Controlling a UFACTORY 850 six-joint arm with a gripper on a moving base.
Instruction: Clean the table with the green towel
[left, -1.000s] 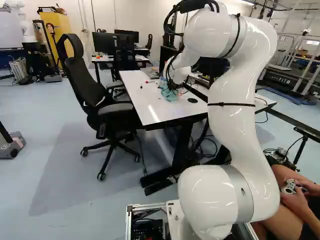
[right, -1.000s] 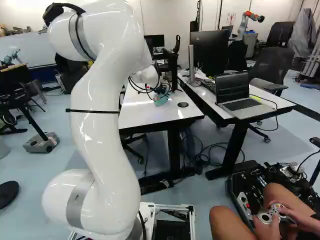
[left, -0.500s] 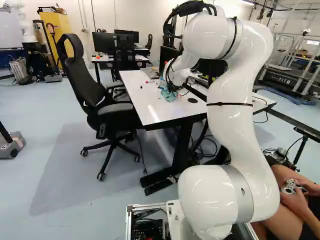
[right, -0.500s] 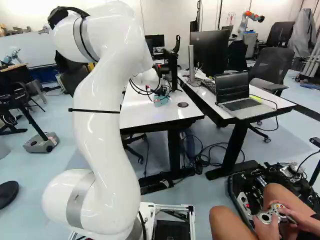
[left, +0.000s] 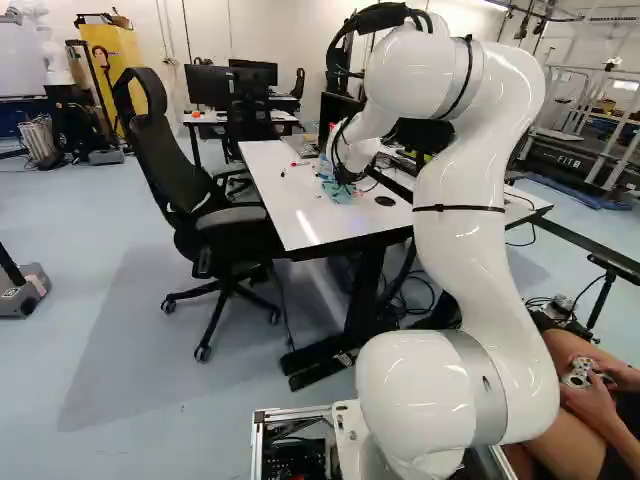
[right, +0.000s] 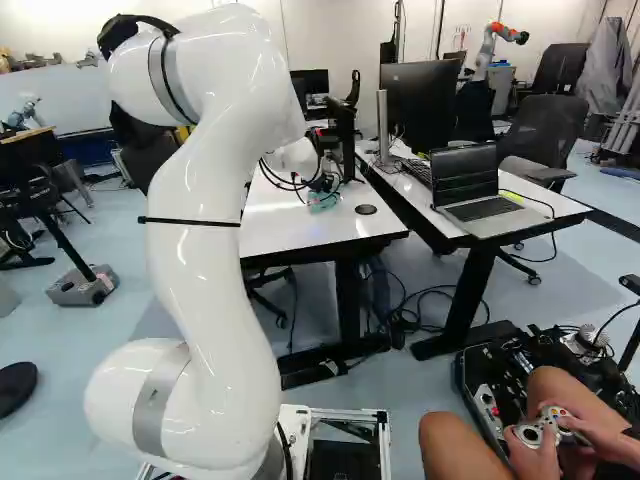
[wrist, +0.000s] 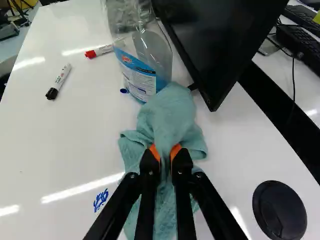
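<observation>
Glossy white tabletop (wrist: 60, 135) bears the teal cloth towel (wrist: 169, 107) your black two-finger gripper (wrist: 166, 151) pinches; your white arm (left: 460, 240) has shifted slightly, carrying it, but the blue ink scribble (wrist: 100, 199) beside it needs wiping.

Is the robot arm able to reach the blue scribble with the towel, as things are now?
Probably yes: the gripper grips the green towel close beside the blue scribble, and only tabletop shows between them.

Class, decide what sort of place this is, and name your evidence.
Probably a robotics lab or workshop: a white robot arm reaches over a desk, another robot arm stands beyond, and a laptop sits nearby.
</observation>
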